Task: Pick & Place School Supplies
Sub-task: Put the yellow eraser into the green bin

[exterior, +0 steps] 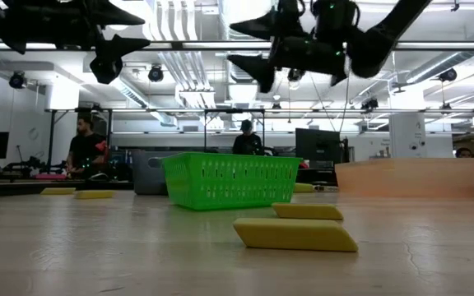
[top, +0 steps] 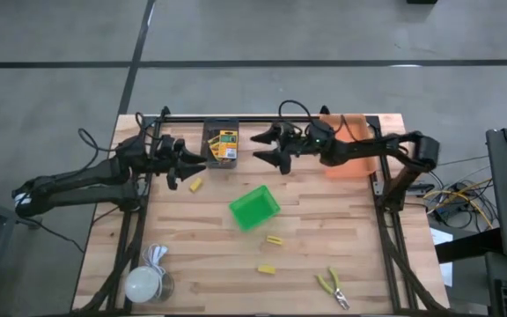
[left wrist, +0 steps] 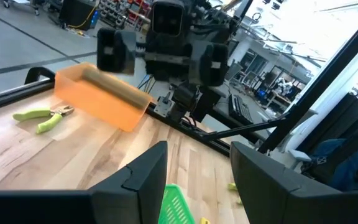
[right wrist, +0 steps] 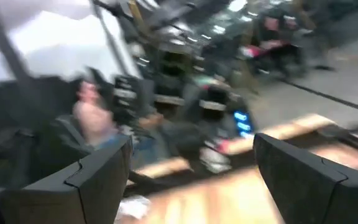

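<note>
Both grippers hang above the table's far half, facing each other, and touch nothing. My left gripper (top: 188,165) (left wrist: 197,171) is open at the far left, above a small yellow block (top: 195,185). My right gripper (top: 259,148) (right wrist: 191,155) is open just right of the grey bin (top: 221,141), which holds yellow-and-green crayon boxes (top: 227,145). Two more yellow blocks (top: 275,239) (top: 266,269) lie flat on the near half. Yellow-handled pliers (top: 333,287) lie near the front right edge.
A green bin (top: 254,208) stands tilted at mid-table. An orange bin (top: 350,148) stands at the far right under my right arm. A white round object (top: 145,283) sits at the near left corner. A black frame rails the table's edges. People stand in the room beyond.
</note>
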Action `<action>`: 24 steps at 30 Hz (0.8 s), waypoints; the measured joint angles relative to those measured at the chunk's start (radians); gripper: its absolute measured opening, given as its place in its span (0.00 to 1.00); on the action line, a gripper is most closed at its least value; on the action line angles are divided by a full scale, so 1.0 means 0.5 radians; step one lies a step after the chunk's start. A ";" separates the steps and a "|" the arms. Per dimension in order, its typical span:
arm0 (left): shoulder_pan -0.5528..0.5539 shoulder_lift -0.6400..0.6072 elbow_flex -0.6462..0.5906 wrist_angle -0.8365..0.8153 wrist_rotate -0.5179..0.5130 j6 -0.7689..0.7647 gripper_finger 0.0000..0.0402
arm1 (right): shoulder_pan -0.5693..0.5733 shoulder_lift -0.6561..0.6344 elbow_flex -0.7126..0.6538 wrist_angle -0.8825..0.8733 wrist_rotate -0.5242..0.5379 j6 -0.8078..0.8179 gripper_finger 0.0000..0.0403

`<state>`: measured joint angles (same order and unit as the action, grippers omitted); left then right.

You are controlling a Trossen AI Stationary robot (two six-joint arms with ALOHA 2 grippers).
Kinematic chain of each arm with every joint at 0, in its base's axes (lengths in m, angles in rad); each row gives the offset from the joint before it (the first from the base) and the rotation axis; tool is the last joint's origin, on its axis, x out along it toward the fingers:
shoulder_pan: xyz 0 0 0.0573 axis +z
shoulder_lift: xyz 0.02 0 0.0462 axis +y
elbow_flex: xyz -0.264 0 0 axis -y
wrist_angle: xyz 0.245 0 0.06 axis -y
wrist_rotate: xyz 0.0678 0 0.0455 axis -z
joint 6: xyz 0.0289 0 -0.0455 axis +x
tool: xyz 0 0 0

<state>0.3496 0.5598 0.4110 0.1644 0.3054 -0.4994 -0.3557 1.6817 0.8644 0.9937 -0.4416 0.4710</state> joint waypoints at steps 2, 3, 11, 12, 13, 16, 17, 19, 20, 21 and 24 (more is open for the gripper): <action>0.000 0.000 -0.001 -0.017 0.001 0.000 0.45 | -0.002 -0.155 -0.059 -0.322 0.159 -0.151 0.81; 0.000 0.000 -0.001 -0.026 0.006 0.002 0.45 | -0.001 -0.255 -0.086 -0.552 0.277 -0.237 0.81; -0.002 0.015 -0.015 -0.090 0.017 0.122 0.45 | 0.072 -1.050 -0.394 -1.313 1.009 -0.662 0.81; -0.002 0.020 -0.016 -0.093 0.017 0.122 0.45 | 0.072 -1.147 -0.461 -1.265 0.968 -0.665 0.81; -0.002 0.026 -0.016 -0.096 0.017 0.121 0.45 | 0.072 -1.249 -0.534 -1.237 0.940 -0.651 0.81; -0.002 0.029 -0.016 -0.095 0.016 0.114 0.45 | 0.074 -1.543 -0.747 -1.209 0.928 -0.554 0.81; -0.002 0.028 -0.016 -0.094 0.016 0.113 0.45 | 0.083 -1.637 -0.807 -1.193 0.928 -0.524 0.81; -0.002 0.027 -0.016 -0.090 0.016 0.114 0.45 | 0.099 -1.826 -0.896 -1.180 0.926 -0.508 0.81; -0.002 0.027 -0.016 -0.091 0.016 0.117 0.45 | 0.103 -1.911 -0.934 -1.178 0.919 -0.511 0.81; -0.002 0.027 -0.016 -0.089 0.016 0.121 0.45 | 0.103 -1.983 -0.968 -1.175 0.917 -0.515 0.81; -0.002 0.028 -0.016 -0.089 0.016 0.122 0.45 | 0.101 -2.146 -1.051 -1.188 0.946 -0.521 0.81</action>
<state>0.3489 0.5739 0.4030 0.1199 0.3134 -0.4385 -0.3054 0.6086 0.3390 0.3994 0.0313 0.2104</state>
